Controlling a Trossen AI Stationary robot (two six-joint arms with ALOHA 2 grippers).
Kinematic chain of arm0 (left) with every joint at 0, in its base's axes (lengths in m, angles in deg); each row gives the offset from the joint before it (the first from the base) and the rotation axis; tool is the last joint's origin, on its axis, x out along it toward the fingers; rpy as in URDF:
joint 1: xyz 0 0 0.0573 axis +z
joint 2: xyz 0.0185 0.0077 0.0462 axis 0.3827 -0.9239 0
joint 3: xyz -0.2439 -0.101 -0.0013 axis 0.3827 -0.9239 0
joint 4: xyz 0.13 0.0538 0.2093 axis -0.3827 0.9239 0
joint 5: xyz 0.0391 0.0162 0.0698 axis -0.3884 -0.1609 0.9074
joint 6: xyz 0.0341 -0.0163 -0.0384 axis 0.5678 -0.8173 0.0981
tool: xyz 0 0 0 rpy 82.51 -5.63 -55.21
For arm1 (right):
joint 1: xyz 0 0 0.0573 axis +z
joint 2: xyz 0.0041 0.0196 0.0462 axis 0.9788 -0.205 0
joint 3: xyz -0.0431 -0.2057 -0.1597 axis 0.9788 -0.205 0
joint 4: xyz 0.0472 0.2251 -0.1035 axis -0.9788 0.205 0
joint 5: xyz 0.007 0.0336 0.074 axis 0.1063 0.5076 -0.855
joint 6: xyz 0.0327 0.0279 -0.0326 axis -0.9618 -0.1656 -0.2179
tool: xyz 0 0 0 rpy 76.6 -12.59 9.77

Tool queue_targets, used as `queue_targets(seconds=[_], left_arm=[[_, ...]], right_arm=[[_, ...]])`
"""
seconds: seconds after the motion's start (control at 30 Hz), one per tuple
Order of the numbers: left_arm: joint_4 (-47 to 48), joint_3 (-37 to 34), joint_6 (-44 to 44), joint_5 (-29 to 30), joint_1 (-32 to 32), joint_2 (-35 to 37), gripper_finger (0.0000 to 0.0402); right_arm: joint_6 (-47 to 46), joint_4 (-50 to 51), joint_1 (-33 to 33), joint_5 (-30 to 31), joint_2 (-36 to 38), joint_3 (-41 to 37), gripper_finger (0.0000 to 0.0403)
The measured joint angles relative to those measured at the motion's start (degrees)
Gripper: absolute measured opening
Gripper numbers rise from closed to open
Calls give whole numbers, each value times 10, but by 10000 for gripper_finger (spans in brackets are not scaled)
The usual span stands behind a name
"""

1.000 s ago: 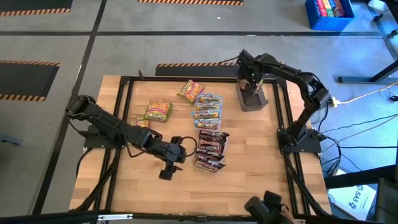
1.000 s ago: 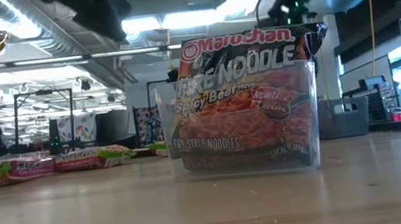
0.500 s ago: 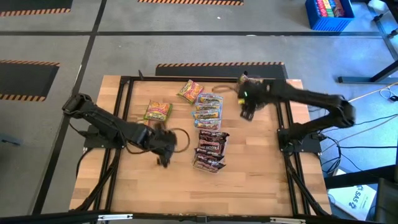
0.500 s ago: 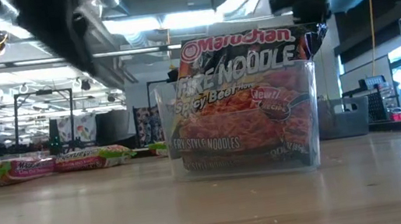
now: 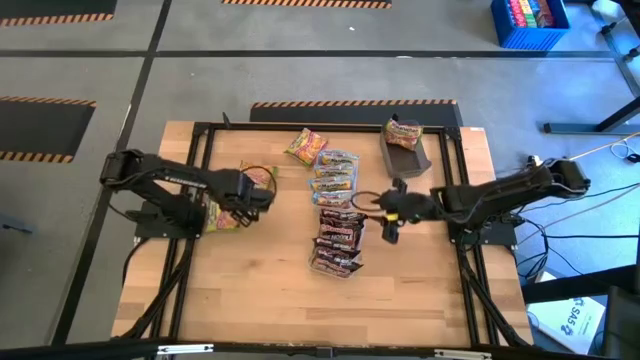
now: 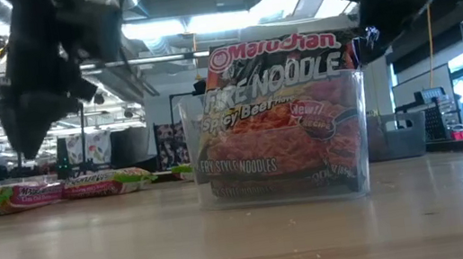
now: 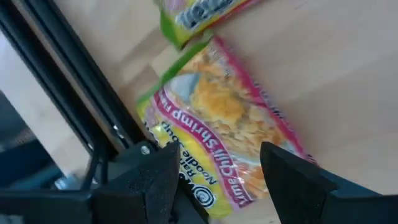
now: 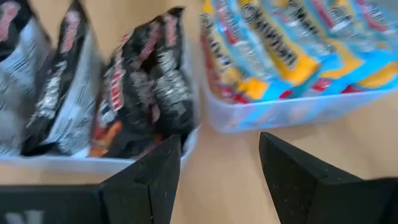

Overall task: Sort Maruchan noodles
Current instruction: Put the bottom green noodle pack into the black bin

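Both grippers are open and touch nothing. My left gripper (image 5: 258,197) (image 7: 214,186) hovers over a yellow-green-red packet (image 7: 230,124) (image 5: 224,213) lying flat by the table's left rail, with another such packet (image 5: 257,175) beyond it. My right gripper (image 5: 390,222) (image 8: 217,180) stands just right of the clear tub of dark maroon packets (image 5: 338,240) (image 8: 124,87) (image 6: 276,123). The tub of pale blue-orange packets (image 5: 335,175) (image 8: 292,50) sits on its far side. One yellow-green packet (image 5: 305,147) lies loose near the far edge.
A dark grey tray (image 5: 410,160) at the far right holds one packet (image 5: 403,132). Black frame rails (image 5: 200,190) run along the table's sides. Bare wood spreads over the near half (image 5: 300,300). Blue bin (image 5: 530,20) on the floor beyond.
My left gripper has swung from the table's middle toward the left edge, ending over the yellow-green-red packets. My right gripper has left the grey tray and travelled toward the near edge, stopping beside the maroon tub. A packet now shows lying in the tray.
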Motion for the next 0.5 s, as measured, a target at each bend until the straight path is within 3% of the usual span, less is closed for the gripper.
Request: queue_targets(seconds=[0.27, 0.5], left_arm=[[-42, -76, 62, -52, 95, 0, 218], [-114, -85, 169, -71, 62, 1, 218]], right_arm=[[-35, -62, 59, 36, -1, -48, 198], [-38, -68, 90, 37, -1, -49, 198]])
